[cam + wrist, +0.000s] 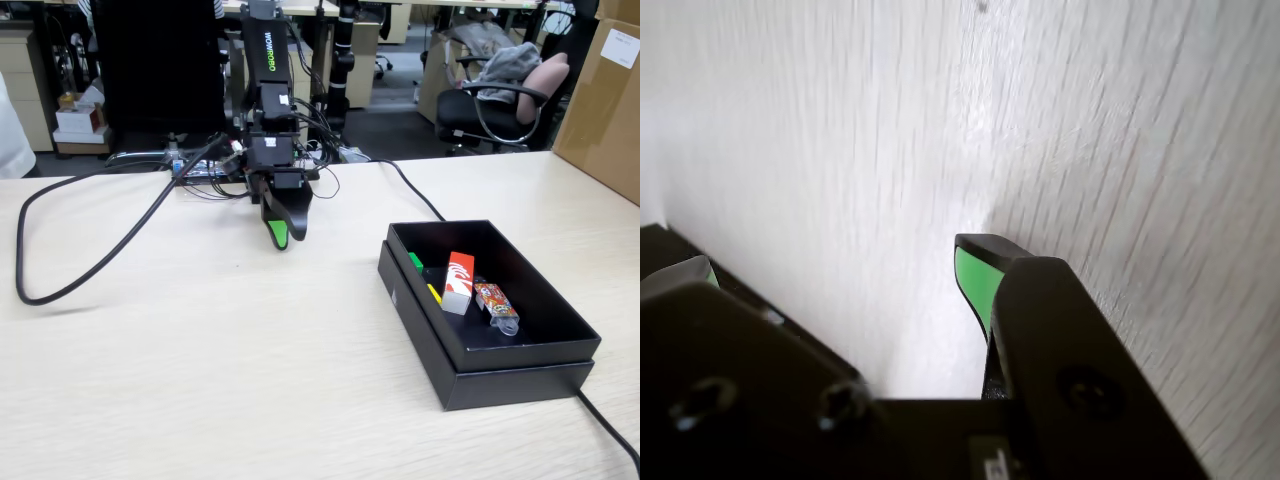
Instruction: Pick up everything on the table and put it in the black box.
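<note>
four task items are already sitting inside the black box at right: red box, green cube, yellow cube, orange packet. gripper is hanging empty over bare table, left and far of the box, jaws slightly parted in the wrist view. nothing seems left to grab.

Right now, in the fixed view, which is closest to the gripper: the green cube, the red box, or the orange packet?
From the gripper:
1. Green cube, at the black box's left wall.
2. Red box, middle.
3. Orange packet, farthest right.
</note>
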Controlling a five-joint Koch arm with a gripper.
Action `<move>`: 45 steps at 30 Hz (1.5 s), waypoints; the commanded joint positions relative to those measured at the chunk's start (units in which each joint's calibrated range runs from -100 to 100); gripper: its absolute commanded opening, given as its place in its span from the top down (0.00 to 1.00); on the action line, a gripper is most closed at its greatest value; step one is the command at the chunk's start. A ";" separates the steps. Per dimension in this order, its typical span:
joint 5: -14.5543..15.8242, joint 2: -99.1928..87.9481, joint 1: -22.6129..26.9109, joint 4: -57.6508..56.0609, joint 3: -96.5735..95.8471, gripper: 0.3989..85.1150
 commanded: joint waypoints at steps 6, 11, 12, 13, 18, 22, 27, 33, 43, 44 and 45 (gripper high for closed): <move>4.54 -1.90 1.90 8.79 -4.09 0.44; 5.57 -1.67 2.49 10.78 -8.17 0.43; 5.57 -1.67 2.64 11.82 -9.08 0.43; 5.57 -1.67 2.64 12.51 -9.89 0.43; 5.57 -1.44 2.69 15.53 -13.79 0.44; 5.57 -1.44 2.69 15.62 -15.24 0.44; 5.47 -1.56 2.59 16.31 -16.06 0.44; 5.47 -2.94 2.44 18.38 -17.96 0.44; 5.47 -6.03 2.30 19.59 -20.23 0.43; 5.47 -6.03 2.30 19.59 -20.23 0.43; 5.47 -6.15 2.30 19.68 -20.32 0.43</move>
